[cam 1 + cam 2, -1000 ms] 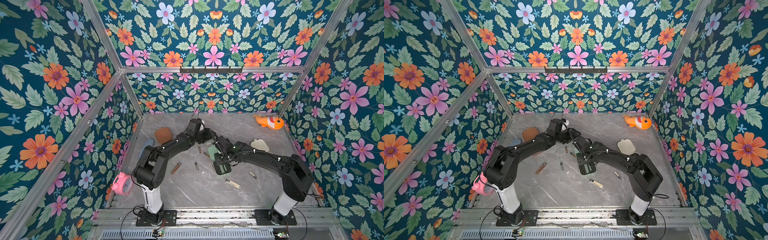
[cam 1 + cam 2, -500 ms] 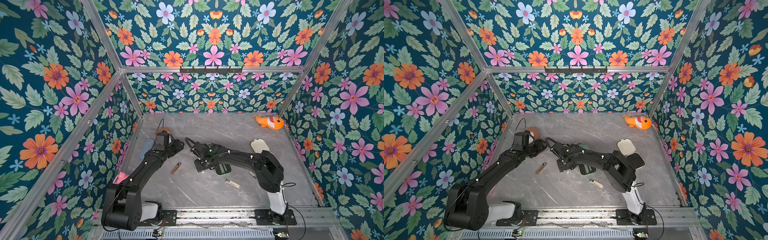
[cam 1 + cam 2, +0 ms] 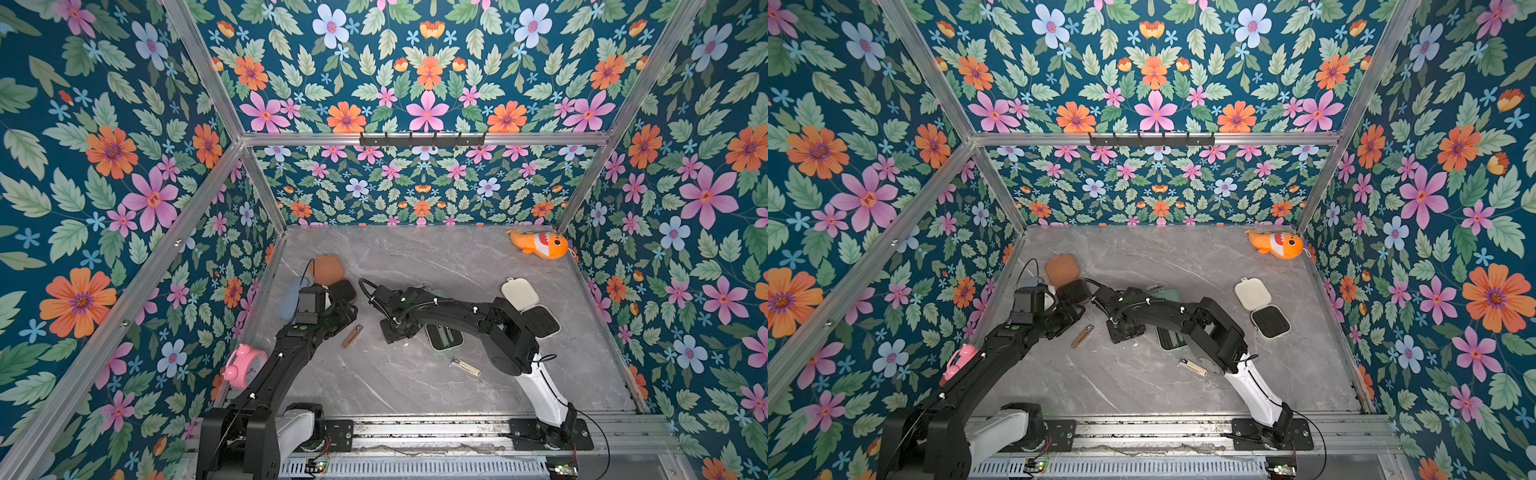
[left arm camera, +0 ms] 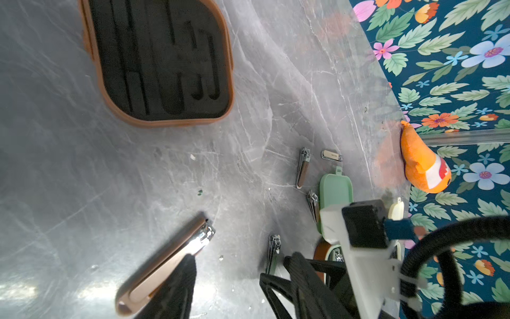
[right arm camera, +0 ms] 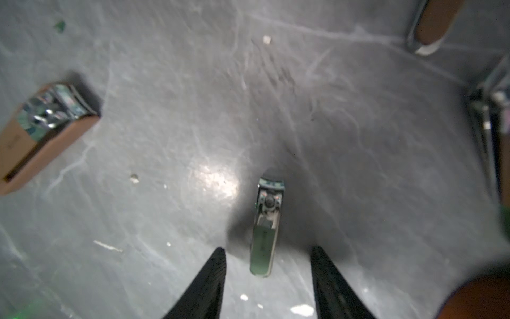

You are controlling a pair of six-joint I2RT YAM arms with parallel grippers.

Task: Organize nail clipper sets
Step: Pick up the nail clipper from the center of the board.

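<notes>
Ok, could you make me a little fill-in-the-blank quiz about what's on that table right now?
1. The right gripper has its jaws open either side of a small nail clipper with a ____ handle.
2. The black tray of the brown case is ____ of tools.
3. The plush fish in the far corner is ____.
4. The alarm clock is ____.

Missing words: green, empty, orange, pink.
</notes>
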